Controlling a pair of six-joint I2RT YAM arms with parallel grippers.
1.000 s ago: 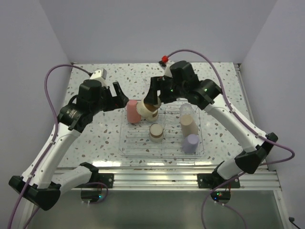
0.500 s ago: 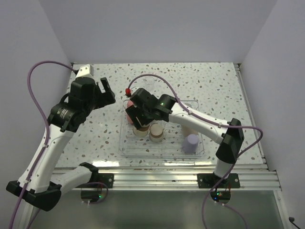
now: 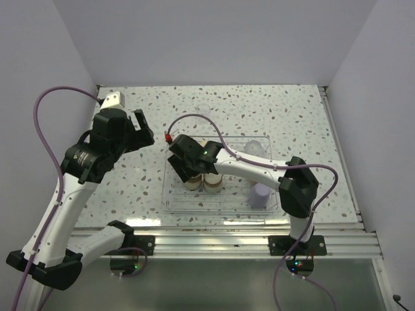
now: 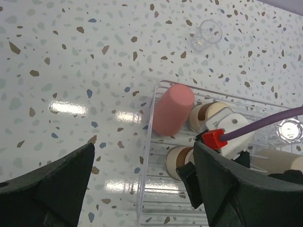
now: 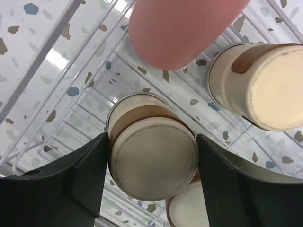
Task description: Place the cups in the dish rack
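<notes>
First, at the near right of the dish rack (image 3: 194,203), we find the lavender cup (image 3: 260,194) standing on the grid floor. At the near left, the right gripper (image 5: 152,146) reaches down into the rack. Its fingers (image 5: 71,189) press against both sides of a steel cup (image 5: 151,165), with the jaws narrowed to the cup's width. The cup's tan base faces up; we cannot tell whether the cup touches the floor. A second steel cup (image 5: 189,210) stands just beside the held one, base up. A third steel cup (image 5: 258,85) stands farther back, also base up. Next to it, the coral-pink cup (image 4: 173,109) stands base up in the far left corner of the rack. A clear cup (image 3: 255,148) stands at the far right of the rack. Left of the rack, the left gripper (image 4: 143,146) hangs above the tabletop (image 4: 71,56), jaws spread wide, with nothing between them. Farthest away, a second clear cup (image 4: 207,35) stands on the tabletop, outside the rack.
</notes>
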